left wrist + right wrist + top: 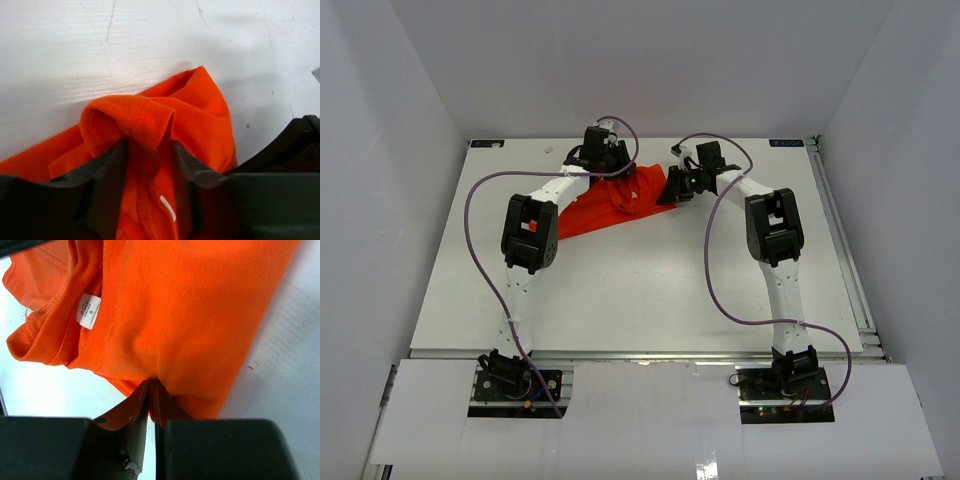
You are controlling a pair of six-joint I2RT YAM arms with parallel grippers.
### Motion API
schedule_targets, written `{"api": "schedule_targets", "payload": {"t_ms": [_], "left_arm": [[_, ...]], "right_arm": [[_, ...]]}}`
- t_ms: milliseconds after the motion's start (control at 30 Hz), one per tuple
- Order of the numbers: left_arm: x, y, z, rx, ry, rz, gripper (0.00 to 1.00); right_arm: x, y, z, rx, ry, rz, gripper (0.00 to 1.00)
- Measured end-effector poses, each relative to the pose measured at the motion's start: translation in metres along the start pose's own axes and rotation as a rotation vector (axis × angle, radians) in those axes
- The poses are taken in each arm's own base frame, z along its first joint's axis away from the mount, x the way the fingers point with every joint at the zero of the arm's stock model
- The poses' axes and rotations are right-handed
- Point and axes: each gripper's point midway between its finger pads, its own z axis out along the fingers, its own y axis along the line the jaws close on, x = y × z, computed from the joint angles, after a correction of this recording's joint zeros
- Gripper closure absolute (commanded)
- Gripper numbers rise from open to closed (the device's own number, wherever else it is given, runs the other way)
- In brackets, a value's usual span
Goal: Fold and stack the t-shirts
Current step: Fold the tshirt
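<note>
One bright orange-red t-shirt (605, 208) lies bunched at the far middle of the white table. My left gripper (610, 166) is at its far edge and is closing on a thick fold of the collar; in the left wrist view the ribbed fold (150, 117) bulges out between the fingers of the gripper (149, 146). My right gripper (672, 188) is at the shirt's right edge, shut on a thin fold of the cloth. In the right wrist view the gripper (151, 383) pinches the shirt (190, 315), and a white size label (88, 310) shows inside the collar.
The white table (650, 290) is walled in by white panels at the left, back and right. A metal rail (842, 235) runs along its right edge. Purple cables loop from both arms over the table.
</note>
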Motion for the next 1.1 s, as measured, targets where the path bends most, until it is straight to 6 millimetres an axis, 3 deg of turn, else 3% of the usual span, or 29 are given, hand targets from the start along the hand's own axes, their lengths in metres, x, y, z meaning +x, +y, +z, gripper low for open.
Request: {"api": "schedule_targets", "payload": {"t_ms": [333,500,733,1000,1100], "left_arm": [[-0.006,0.009,0.000,-0.055,-0.024,-0.004,0.92],[-0.004,0.016,0.000,-0.081,-0.028,-0.001,0.92],[0.029,0.047,-0.022,-0.154,0.029,-0.020,0.92],[0.009,0.074,-0.052,-0.200,-0.017,-0.041,0.92],[0.006,0.084,-0.055,-0.215,-0.021,-0.049,0.80]], "right_arm": [[0.000,0.000,0.001,0.001,0.001,-0.001,0.86],[0.000,-0.001,0.001,0.006,0.001,-0.001,0.86],[0.001,-0.001,0.001,0.011,0.002,0.001,0.86],[0.001,-0.002,0.001,0.012,0.001,0.000,0.86],[0.000,-0.002,0.001,0.015,0.001,-0.001,0.86]]}}
